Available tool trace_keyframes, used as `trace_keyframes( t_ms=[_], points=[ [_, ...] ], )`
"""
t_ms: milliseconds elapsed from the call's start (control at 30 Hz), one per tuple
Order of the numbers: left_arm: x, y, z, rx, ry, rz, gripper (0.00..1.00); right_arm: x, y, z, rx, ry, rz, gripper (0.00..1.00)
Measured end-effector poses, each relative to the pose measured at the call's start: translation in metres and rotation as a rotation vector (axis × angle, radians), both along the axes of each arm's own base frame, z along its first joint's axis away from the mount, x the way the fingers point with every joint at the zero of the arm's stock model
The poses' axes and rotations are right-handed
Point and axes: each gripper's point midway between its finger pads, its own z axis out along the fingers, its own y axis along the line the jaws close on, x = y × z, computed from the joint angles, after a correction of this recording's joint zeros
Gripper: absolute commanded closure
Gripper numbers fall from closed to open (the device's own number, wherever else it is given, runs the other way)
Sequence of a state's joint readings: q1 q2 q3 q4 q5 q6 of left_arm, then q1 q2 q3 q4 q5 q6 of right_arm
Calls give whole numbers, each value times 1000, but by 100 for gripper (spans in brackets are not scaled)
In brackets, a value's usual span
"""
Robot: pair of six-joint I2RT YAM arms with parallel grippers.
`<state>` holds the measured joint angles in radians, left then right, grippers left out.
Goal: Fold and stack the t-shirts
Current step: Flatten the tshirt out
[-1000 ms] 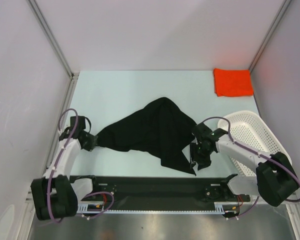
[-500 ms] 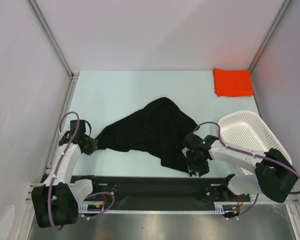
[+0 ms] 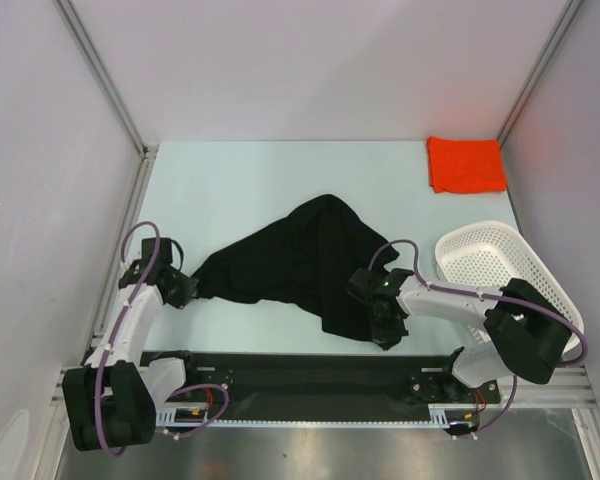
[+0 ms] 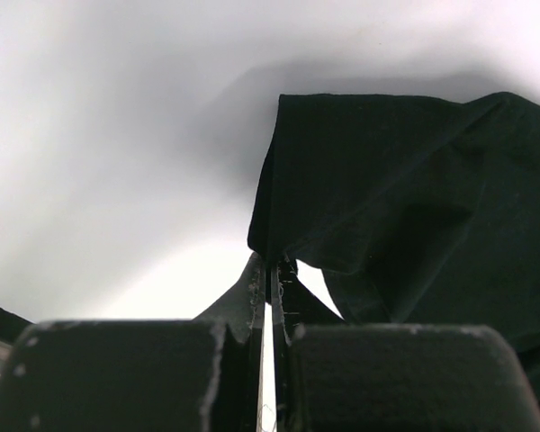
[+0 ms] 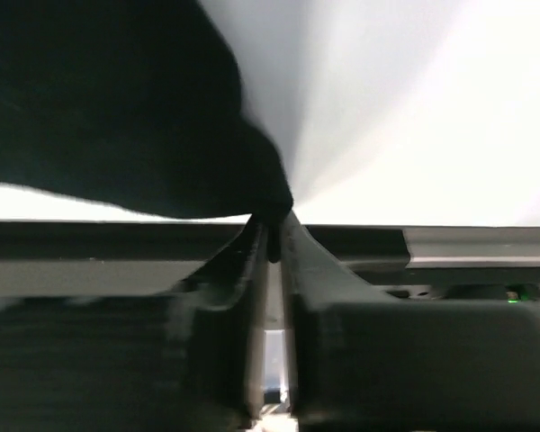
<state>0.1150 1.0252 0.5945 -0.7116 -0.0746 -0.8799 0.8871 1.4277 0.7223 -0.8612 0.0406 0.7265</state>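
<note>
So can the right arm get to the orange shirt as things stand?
Probably not yet: the right gripper is shut on the black shirt, and the orange shirt lies in the far corner beyond the basket.

The black left gripper (image 4: 272,270) and right gripper (image 5: 272,225) end white-shelled arms (image 3: 128,330) with bulky black joints (image 3: 525,340) and looping purple cables (image 3: 140,235).

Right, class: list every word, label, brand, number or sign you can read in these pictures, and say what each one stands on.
No text can be read in any view.
The black t-shirt shows no print from here, the orange-red t-shirt looks plain, and the white basket has no visible label.
Any marks on the black rail are too small to tell.
</note>
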Motion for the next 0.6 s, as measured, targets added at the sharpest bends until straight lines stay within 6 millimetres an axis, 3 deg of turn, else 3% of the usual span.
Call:
trace_keyframes(
  t_ms=[33, 133, 233, 333, 400, 500, 600],
  points=[
    [0, 0, 1, 0, -1, 0, 100, 3, 1, 1, -4, -15, 4, 100],
    [3, 0, 6, 3, -9, -10, 100, 23, 6, 16, -14, -96, -2, 100],
    [13, -2, 22, 2, -46, -48, 100, 51, 19, 53, 38, -202, -23, 100],
    [33, -3, 55, 13, -130, -88, 100, 95, 30, 120, 199, -350, -108, 100],
    [48, -5, 86, 22, -207, -111, 100, 123, 24, 170, 328, -459, -193, 100],
    [67, -11, 143, 34, -340, -151, 100, 155, -13, 243, 505, -606, -357, 100],
    [77, -18, 205, 38, -474, -188, 100, 166, -53, 304, 649, -738, -483, 100]
  ],
)
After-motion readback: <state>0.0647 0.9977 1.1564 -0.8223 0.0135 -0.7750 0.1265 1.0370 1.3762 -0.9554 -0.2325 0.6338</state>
